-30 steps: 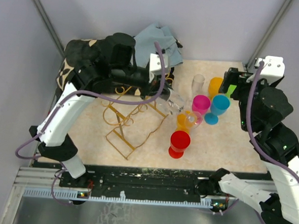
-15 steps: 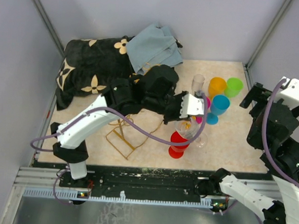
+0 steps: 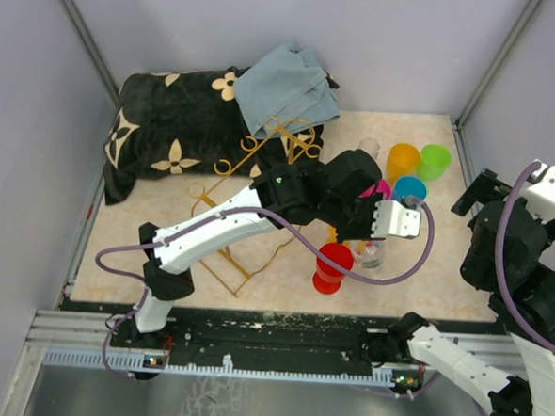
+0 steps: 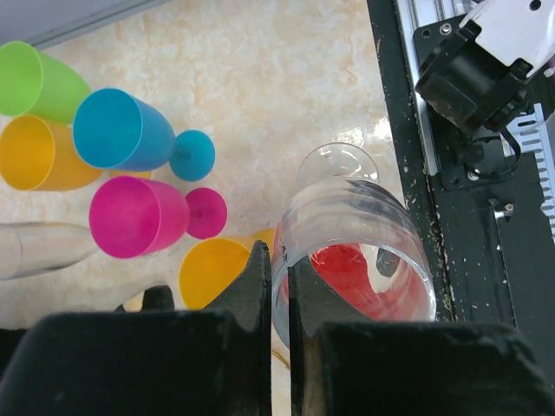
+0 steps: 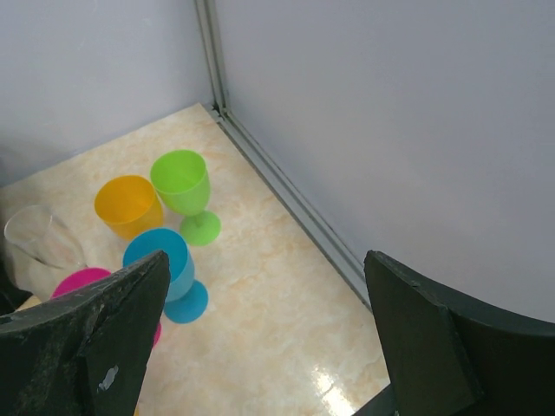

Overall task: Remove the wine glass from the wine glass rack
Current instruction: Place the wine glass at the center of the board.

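Clear wine glass (image 4: 355, 251) is pinched by its rim in the left jaws.
The red goblet (image 3: 333, 266) at its 9 o'clock could be toppled on lowering; the right jaws are spread wide, empty.

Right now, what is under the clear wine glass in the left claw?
Through the clear wine glass, the left wrist view shows a red plastic goblet below. The left claw, clamped on its rim, covers whatever lies under the near side.
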